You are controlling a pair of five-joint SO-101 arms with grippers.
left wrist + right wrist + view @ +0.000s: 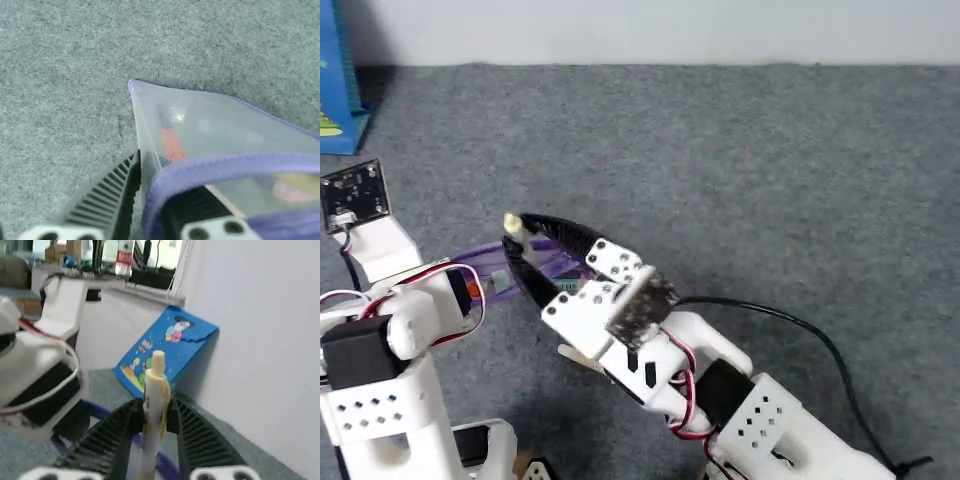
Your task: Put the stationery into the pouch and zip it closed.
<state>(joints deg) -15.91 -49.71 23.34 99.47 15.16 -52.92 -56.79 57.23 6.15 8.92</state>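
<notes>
Pouch [210,130] pinched at its purple rim in clamped left gripper [150,200], between the 2 arms, mouth propped open for loading; yellow pen [154,390] clenched in right gripper [154,409] just above, seemingly poised for dropping in.

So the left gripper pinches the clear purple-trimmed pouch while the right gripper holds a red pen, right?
Not quite: the right gripper holds a pale yellow plastic pen, not red, as the right wrist view shows. The left gripper does pinch the clear purple-trimmed pouch.
</notes>
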